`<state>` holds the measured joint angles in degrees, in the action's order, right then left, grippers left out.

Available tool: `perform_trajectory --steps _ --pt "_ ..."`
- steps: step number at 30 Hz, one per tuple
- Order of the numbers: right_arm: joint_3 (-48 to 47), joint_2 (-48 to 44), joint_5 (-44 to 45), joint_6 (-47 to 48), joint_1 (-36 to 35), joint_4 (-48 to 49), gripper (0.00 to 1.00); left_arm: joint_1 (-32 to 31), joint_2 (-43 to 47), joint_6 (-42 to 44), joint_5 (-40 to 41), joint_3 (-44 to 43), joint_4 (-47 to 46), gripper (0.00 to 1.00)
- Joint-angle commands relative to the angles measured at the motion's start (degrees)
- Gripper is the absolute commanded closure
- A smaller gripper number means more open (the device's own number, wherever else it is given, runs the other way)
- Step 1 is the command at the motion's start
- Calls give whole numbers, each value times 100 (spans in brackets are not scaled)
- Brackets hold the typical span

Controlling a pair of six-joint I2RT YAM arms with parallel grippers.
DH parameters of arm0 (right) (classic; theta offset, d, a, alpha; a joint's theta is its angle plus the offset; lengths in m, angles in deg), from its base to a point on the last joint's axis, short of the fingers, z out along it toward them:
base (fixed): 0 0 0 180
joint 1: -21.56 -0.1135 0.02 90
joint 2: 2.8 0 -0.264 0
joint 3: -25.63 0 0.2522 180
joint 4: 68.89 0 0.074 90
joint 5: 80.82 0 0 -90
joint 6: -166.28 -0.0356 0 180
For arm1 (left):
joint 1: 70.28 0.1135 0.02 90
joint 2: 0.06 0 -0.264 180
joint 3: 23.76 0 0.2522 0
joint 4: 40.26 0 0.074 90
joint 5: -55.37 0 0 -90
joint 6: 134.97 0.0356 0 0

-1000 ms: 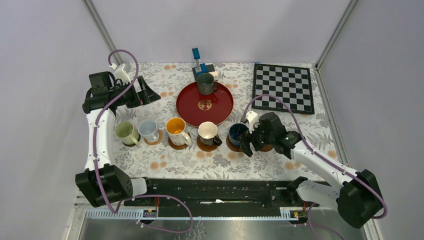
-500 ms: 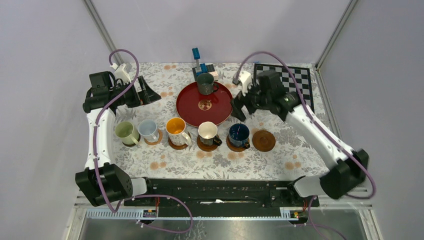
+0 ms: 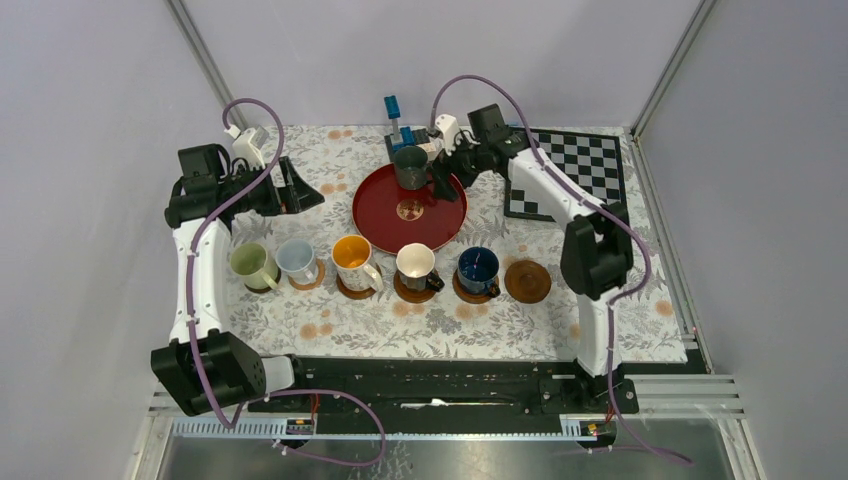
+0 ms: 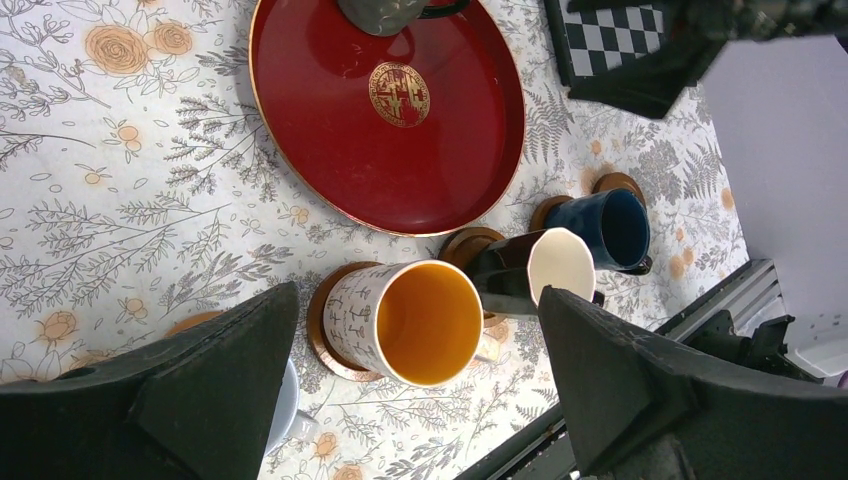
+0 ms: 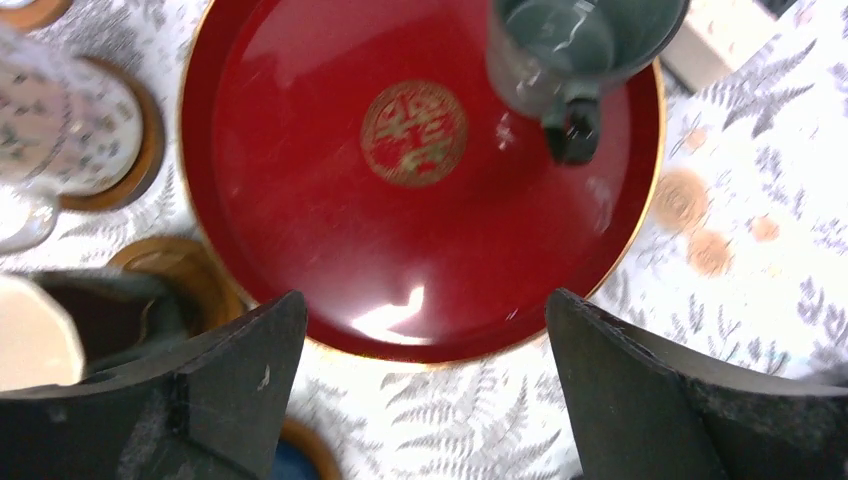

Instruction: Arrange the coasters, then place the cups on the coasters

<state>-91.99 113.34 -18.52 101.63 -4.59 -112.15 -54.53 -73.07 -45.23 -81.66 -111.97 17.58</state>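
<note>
My right end effector point(image 3: 441, 183) gapes open over the glossy round red tray point(image 3: 385, 228), just right of the glazed grey-green cup point(image 3: 408, 166) on its far side (handle toward me). One bare wooden coaster point(image 3: 527, 281) lies at the row's right end; my left end effector point(image 3: 296, 188) is open too.

Table point(image 3: 640, 300) is covered edge to edge by a pale floral-print cloth point(image 3: 330, 325).

Directly on the cloth:
- Red round tray point(image 3: 380, 225), centre, towards the far side.
- Black-and-white checkerboard point(image 3: 590, 165), far right corner, lying flat, well apart from the tray.
- Small blue-topped fixture point(image 3: 392, 108) on a dark base, at the far edge just behind the tray.
- Coasters point(image 3: 316, 279) in a row across the near half, left to right. Five show only as brown rims under what stands on them. The rightmost coaster point(image 3: 527, 281) is fully exposed.
</note>
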Motion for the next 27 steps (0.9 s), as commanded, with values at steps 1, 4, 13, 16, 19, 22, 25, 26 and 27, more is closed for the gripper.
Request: perform_trajectory --steps 1,4,13,16,19,22,25,26,27 --pt "-1036 751 -123 113 -13 0 5 -11 210 166 -204 37 -109 1" --pt "-1736 1319 -157 80 -13 -232 6 -10 168 166 -112 36 -119 1" --pt "-3048 2570 257 -114 -14 -86 9 -13 53 148 -63 10 -125 1" --pt "-3226 2813 469 -106 -13 20 9 -10 14 166 -20 1 -126 1" --pt "-3272 2958 504 -100 -13 157 9 -10 -30 166 -22 -3 -119 1" --pt "-3262 3045 376 -133 -19 329 12 -8 -84 162 -6 -39 -119 1" --pt "-3372 3158 305 -190 -22 436 22 -11 -108 140 12 -76 -118 1" --pt "-3417 3194 259 -203 -26 447 24 -13 -113 137 11 -79 -118 1" --pt "-3458 3229 200 -205 -26 449 27 -13 -123 133 9 -88 -118 1"
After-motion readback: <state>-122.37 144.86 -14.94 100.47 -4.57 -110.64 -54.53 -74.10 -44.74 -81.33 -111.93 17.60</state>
